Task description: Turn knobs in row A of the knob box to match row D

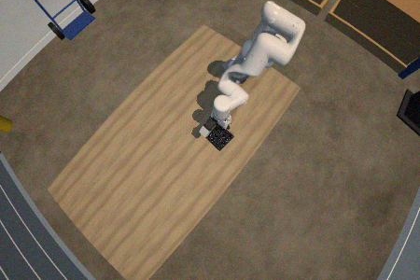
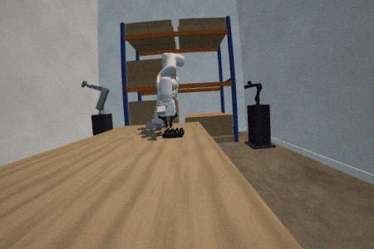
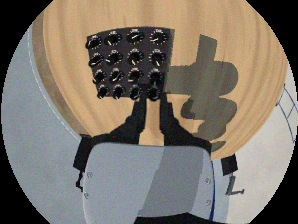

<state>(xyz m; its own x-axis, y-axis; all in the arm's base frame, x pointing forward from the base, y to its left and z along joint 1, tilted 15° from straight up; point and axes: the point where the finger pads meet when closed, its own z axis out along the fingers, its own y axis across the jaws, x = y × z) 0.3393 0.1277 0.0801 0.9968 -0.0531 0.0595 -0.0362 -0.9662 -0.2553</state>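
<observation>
On the wooden tabletop (image 1: 140, 151) (image 2: 137, 184) (image 3: 200, 20), the pincer (image 1: 227, 126) (image 2: 169, 126) (image 3: 153, 100) meets the knob box's (image 1: 219, 137) (image 2: 173, 135) (image 3: 125, 65) edge.

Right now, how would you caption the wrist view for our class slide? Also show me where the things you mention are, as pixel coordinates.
Gripper fingertips at the near edge of the knob box (image 3: 109, 50).
</observation>
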